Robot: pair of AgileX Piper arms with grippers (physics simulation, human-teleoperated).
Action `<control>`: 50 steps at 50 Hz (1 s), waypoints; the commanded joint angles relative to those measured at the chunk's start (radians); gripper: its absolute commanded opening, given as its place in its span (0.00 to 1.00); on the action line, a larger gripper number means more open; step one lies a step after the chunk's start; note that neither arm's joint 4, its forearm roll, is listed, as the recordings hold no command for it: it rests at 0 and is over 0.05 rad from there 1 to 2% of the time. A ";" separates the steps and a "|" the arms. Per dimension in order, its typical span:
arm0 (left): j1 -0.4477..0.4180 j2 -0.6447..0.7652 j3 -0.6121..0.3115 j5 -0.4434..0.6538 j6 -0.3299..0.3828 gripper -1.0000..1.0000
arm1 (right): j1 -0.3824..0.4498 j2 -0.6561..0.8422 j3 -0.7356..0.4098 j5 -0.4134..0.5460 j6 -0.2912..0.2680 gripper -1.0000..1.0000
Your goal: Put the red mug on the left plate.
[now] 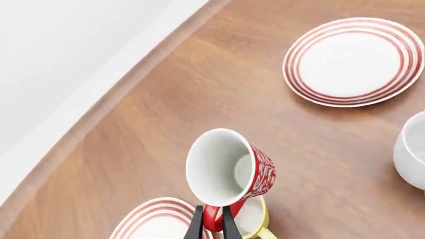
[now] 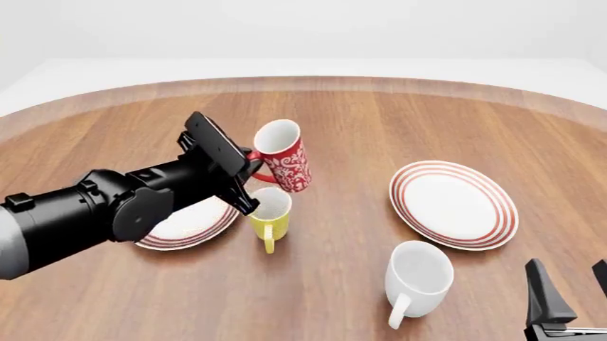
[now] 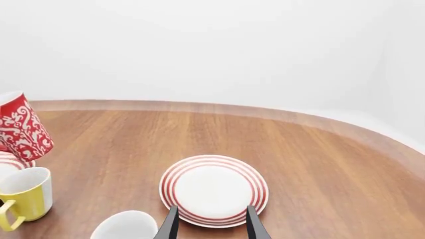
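The red mug [image 2: 284, 158], with its white swirl pattern, hangs tilted above the table, just past the yellow mug [image 2: 270, 207]. My left gripper [image 1: 212, 226] is shut on its red handle [image 1: 213, 219], and the white inside [image 1: 216, 167] faces the left wrist camera. The left plate [image 2: 190, 226], white with red rings, lies on the table under and behind my left arm, which partly covers it. Its rim [image 1: 154, 214] shows beside the fingers. My right gripper [image 2: 572, 288] stands open at the near right, holding nothing.
A second ringed plate [image 2: 453, 204] lies at the right, in line with the right gripper's fingers [image 3: 169, 224]. A bigger white mug [image 2: 417, 277] stands near the front, in front of that plate and left of the right gripper. The table's straight far edge [image 2: 303, 79] runs behind.
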 commanded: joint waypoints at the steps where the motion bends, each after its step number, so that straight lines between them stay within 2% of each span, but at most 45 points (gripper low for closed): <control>1: 0.101 -0.004 -0.005 -0.011 0.000 0.00 | 0.001 -0.001 0.000 0.000 -0.001 1.00; 21: 0.263 0.044 0.008 -0.079 0.015 0.00 | 0.003 -0.001 0.000 -0.004 -0.004 1.00; 28: 0.324 0.081 0.013 -0.110 0.042 0.00 | 0.004 0.001 0.000 -0.005 -0.005 1.00; 30: 0.341 0.103 0.034 -0.140 0.095 0.00 | 0.005 0.002 0.000 -0.007 -0.004 1.00; 32: 0.349 0.119 0.042 -0.159 0.083 0.00 | 0.005 0.002 0.000 -0.010 -0.005 1.00; 50: 0.447 0.213 0.075 -0.281 0.126 0.00 | 0.002 -0.001 0.000 -0.008 -0.003 1.00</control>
